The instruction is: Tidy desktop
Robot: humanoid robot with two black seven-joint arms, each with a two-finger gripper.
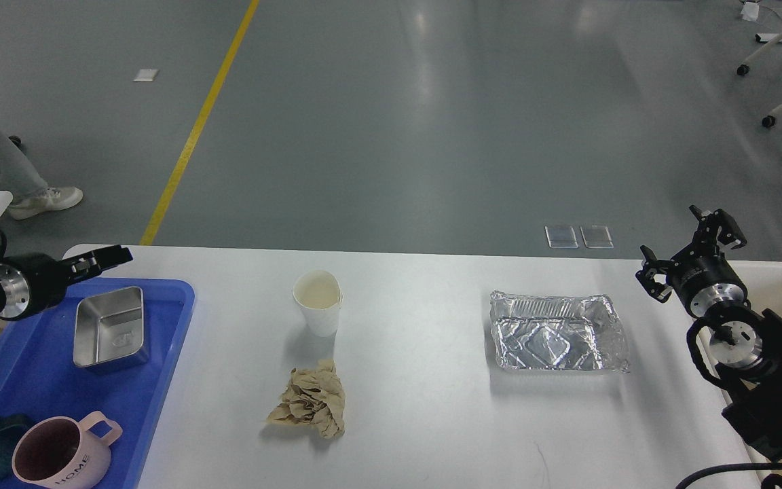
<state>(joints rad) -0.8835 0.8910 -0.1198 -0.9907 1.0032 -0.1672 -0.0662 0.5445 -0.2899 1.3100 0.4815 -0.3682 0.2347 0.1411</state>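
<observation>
With my empty left gripper (109, 257) hanging above the blue tray (167, 326), jaws seemingly near-closed, and my right gripper (693, 255) spread empty, the paper cup (317, 301) mid-desktop (418, 407) seemingly needed a light squeeze.

Desktop (425, 435): mid lane wide open.
I'm seeing paper cup (317, 301) and crumpled paper (309, 401) sitting close together left-centre, foil tray (557, 331) blocking right; bare room lying between them and along the near edge.
</observation>
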